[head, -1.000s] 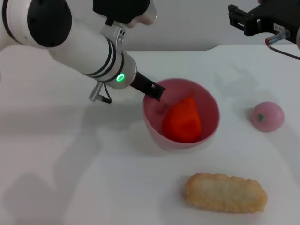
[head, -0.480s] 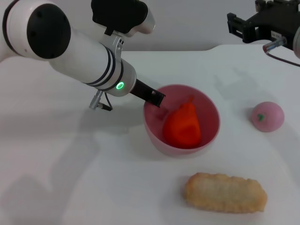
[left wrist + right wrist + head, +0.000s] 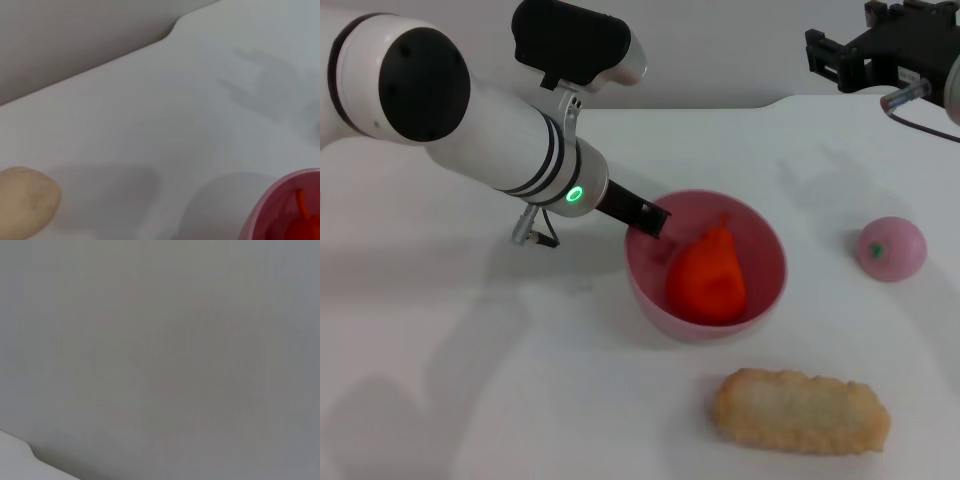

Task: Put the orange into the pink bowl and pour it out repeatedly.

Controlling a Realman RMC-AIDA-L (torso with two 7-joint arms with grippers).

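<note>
Since half a second ago: the pink bowl [image 3: 706, 266] sits slightly lower and flatter; the left arm is a touch lower.

Count, near to far from the head camera: one breaded beige piece [image 3: 801, 411]; one pink bowl; one orange [image 3: 708, 275] inside it, point up; one pink ball [image 3: 891, 248] well to the bowl's right.

Left gripper [image 3: 646, 215] reaches down at a slant from the left, its dark tip clamped on the bowl's left rim. The orange lies just beyond the tip.

Right gripper [image 3: 840, 50] is parked high at the far right; its fingers are part open.
</note>
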